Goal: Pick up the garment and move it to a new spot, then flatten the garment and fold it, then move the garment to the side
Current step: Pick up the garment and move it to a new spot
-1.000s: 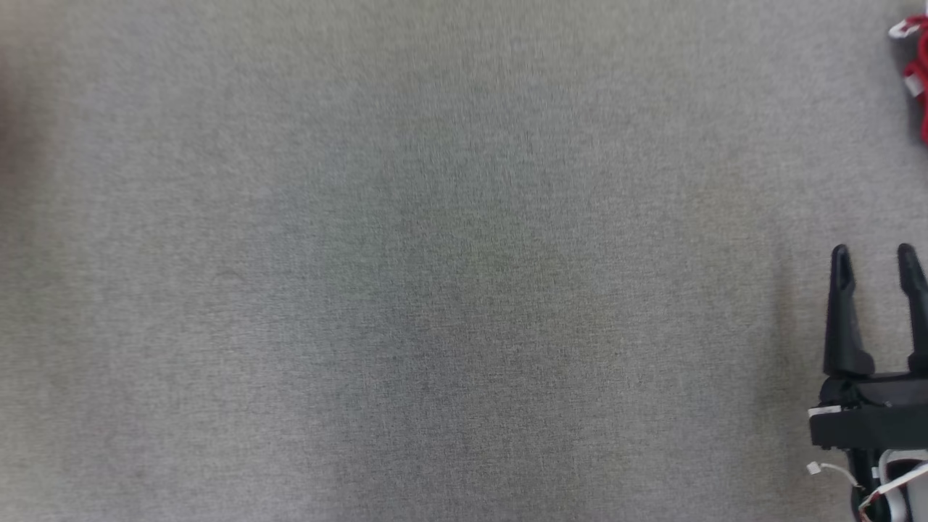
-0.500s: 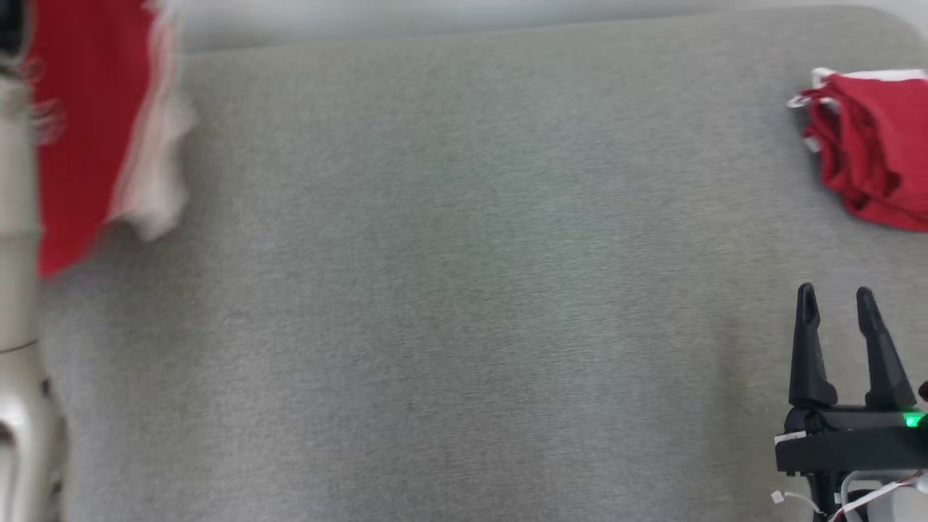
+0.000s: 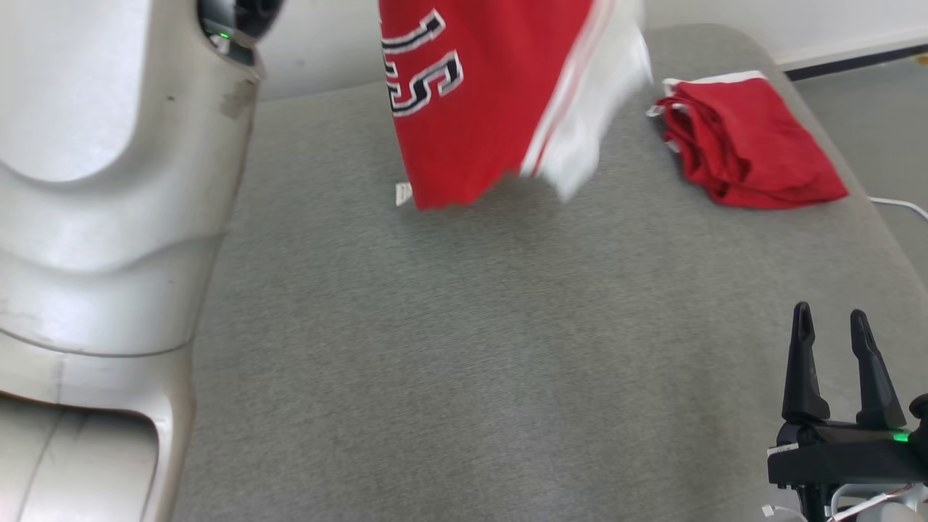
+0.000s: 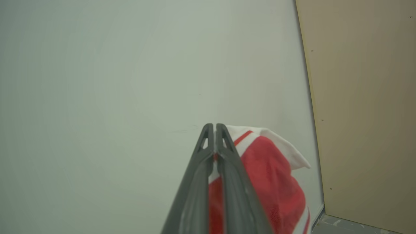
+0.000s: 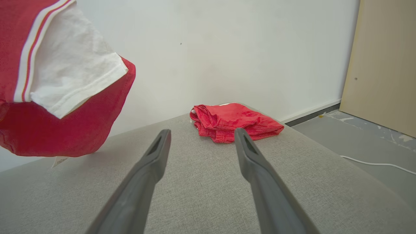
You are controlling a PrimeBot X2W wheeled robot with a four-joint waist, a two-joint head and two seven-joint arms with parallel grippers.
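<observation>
Head view had tilted up within the last second: I saw the red jersey (image 3: 471, 109) hanging above the grey table (image 3: 464, 348), pinched in my closed left claw (image 4: 214, 130). My right claw (image 3: 830, 322) stood wide and empty. I judged relocation under way.

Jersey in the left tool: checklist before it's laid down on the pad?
1. Grip: left tool shut on jersey: ok.
2. Depth of cloth in that grip: cannot tell.
3. Clearance: hem hangs above grey pad, no drag: ok.
4. Landing: middle of the pad bare: ok.
5. Helper: right tool open, holding nothing, free to spread cloth: ok.
6. Clutter: folded red garment lies apart, at the pad's far right corner: ok.
</observation>
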